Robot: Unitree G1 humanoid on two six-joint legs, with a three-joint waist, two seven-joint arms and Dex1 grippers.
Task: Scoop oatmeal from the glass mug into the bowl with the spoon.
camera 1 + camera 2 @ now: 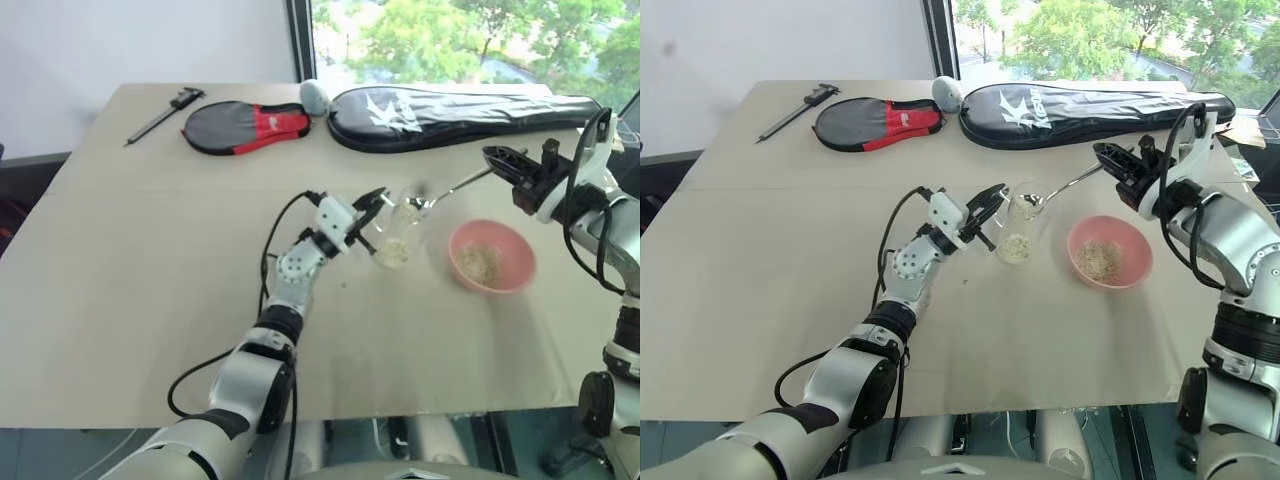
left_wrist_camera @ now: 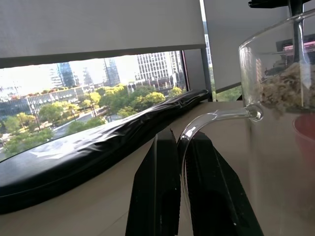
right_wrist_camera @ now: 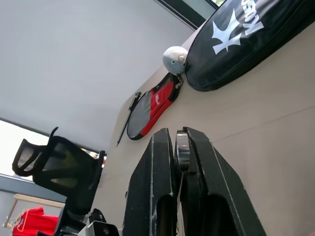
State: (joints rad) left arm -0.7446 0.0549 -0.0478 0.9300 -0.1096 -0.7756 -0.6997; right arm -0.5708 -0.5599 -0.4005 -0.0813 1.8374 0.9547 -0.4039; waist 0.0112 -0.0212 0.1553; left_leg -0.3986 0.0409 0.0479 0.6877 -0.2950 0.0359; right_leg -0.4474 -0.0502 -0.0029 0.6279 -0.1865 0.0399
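The glass mug (image 1: 1023, 228) stands tilted near the middle of the surface (image 1: 760, 300) and serves as the landmark. Oatmeal (image 1: 1015, 248) lies heaped in its lower part. The left tool (image 1: 990, 212) is clenched on the mug's curved clear handle (image 2: 206, 123), which passes between its two black fingers (image 2: 157, 196). The spoon (image 1: 1055, 190) reaches the mug's rim from the right, its small oval bowl at the opening and carrying a little oatmeal; the right tool (image 1: 1110, 158) is clenched on the far end of the thin handle, above the surface and right of the mug. The bowl (image 1: 1110, 251), salmon-pink, sits just right of the mug, apart from it, with a thin layer of oats inside.

Beyond the mug, along the far edge of the surface, lie a long black racket cover (image 1: 1090, 105) with white lettering, a small pale ball (image 1: 947, 92) touching its left end, and a shorter black-and-red paddle case (image 1: 875, 122). A black caliper (image 1: 795, 110) lies at the far left corner. The surface is pale tan; left of the mug and in front of it the sheet is bare to its near edge. Behind the far edge are a white wall (image 1: 780, 40) and a window (image 1: 1110, 35) onto green trees. The right wrist view shows a black mesh chair (image 3: 59, 172) beyond the surface.
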